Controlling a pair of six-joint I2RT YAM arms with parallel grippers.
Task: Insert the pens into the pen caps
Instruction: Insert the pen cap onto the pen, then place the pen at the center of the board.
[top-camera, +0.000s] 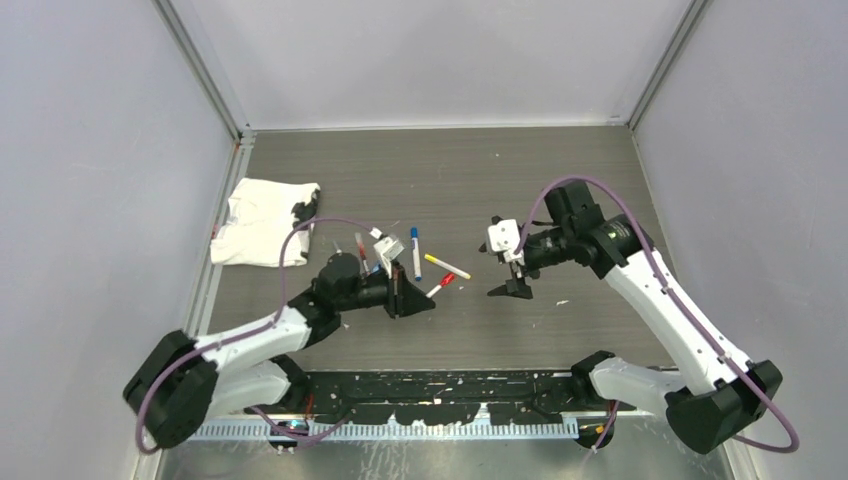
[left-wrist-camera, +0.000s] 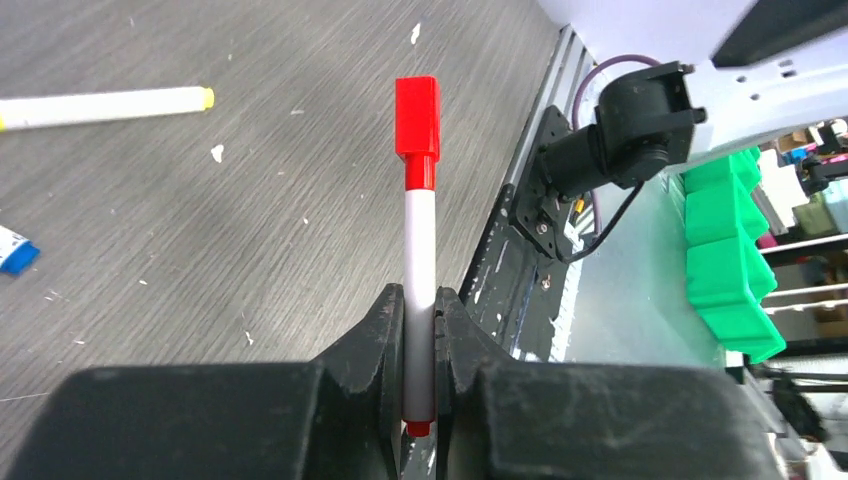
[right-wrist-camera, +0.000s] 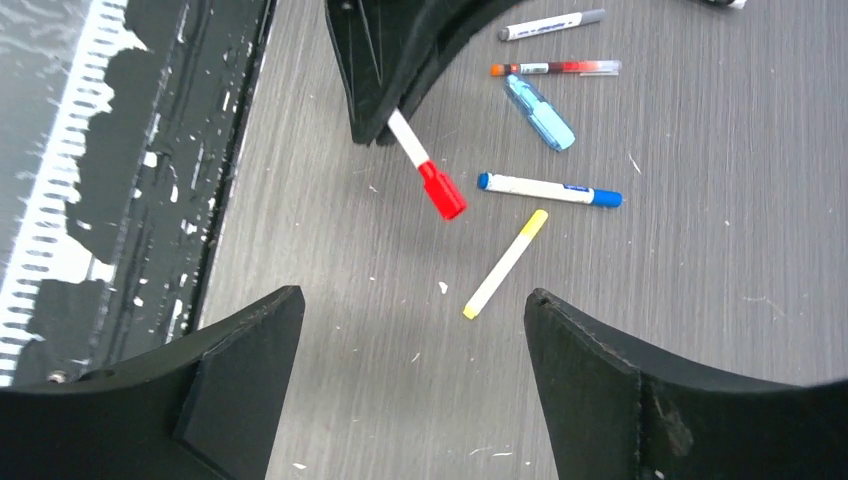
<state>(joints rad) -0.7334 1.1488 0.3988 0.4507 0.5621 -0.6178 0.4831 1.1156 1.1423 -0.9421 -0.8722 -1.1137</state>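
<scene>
Left pincer (left-wrist-camera: 420, 305) clamps slim white pen (left-wrist-camera: 421, 240), blocky red cap (left-wrist-camera: 417, 115); right pincer (right-wrist-camera: 410, 298) agape.

A white-and-black pair, trimmed in purple.
Left arm (top-camera: 252, 337) and right arm (top-camera: 670, 303): white shells, black joints, bulky black shoulders at the near end. One purple cable (top-camera: 284, 275) on the left, another (top-camera: 585, 180) on the right, plus a white camera block (top-camera: 501, 238) at its wrist. Right gripper (right-wrist-camera: 412, 300) shows matte black wedge fingers (right-wrist-camera: 620, 400), lightly scuffed.

yellow pen (left-wrist-camera: 100, 105): cropped left | red pen (left-wrist-camera: 421, 240): barrel part-hidden (between fingers (left-wrist-camera: 375, 340))
</scene>
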